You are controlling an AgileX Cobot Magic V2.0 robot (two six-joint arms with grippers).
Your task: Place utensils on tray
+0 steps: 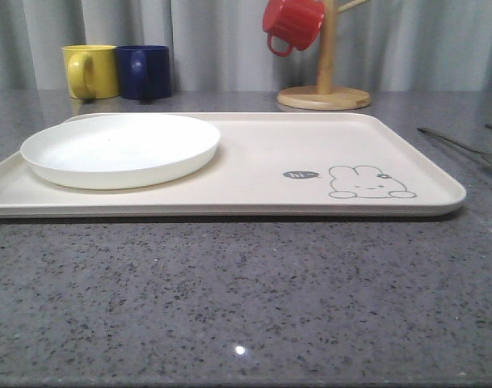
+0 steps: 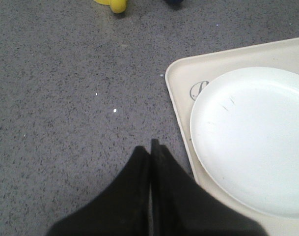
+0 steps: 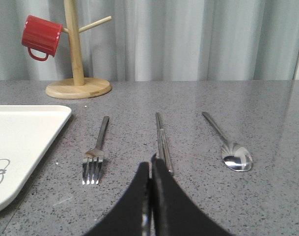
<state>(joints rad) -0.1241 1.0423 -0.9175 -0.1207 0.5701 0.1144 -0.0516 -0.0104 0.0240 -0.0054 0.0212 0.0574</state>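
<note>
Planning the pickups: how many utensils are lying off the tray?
3, all on the grey countertop beside the tray: the fork nearest it, the chopsticks in the middle, the spoon farthest. None seems hidden.

Front cam sits low, near bench (image 1: pixel 246 299) level, facing forward across the tray (image 1: pixel 254 174); mug stand (image 1: pixel 324 97) at 1 o'clock, curtain behind. Close range.

Left wrist cam looks steeply down past its closed left tool (image 2: pixel 150 147) at the bench, with the tray corner (image 2: pixel 181 86) and white plate (image 2: pixel 247 137) close at 3 o'clock. Shares tray and plate (image 1: pixel 120 149) with front.

Right wrist cam looks nearly level over its closed right tool (image 3: pixel 150 164), facing the curtain, with fork (image 3: pixel 95 155), chopsticks (image 3: pixel 162 142) and spoon (image 3: pixel 228 147) close ahead. Shares mug stand (image 3: pixel 78 86), red mug (image 3: pixel 41 37) and tray edge (image 3: pixel 31 132) with front.
</note>
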